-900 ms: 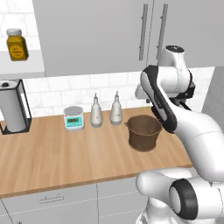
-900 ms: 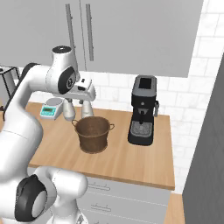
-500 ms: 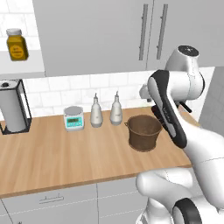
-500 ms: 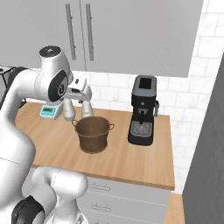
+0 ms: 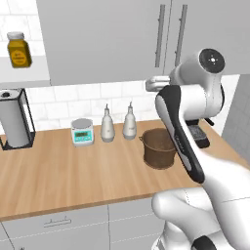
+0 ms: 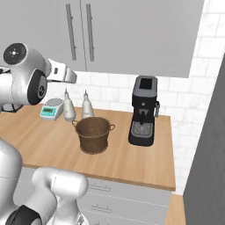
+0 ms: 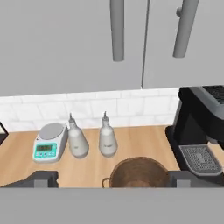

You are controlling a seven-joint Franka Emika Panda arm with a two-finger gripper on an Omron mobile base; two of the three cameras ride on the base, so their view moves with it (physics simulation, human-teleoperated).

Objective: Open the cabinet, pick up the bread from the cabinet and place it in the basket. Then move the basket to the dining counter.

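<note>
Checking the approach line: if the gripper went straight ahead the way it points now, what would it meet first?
Probably the tiled wall just below the closed cabinet, above the two white bottles; the open gripper has nothing nearer ahead, though depth is uncertain.

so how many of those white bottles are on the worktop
2. Both stand side by side by the tiled wall: the left bottle next to the kitchen scale, the right bottle just behind the basket. None looks hidden.

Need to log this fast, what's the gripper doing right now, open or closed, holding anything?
Gripper: open and empty, fingertips wide apart above the basket.
</note>
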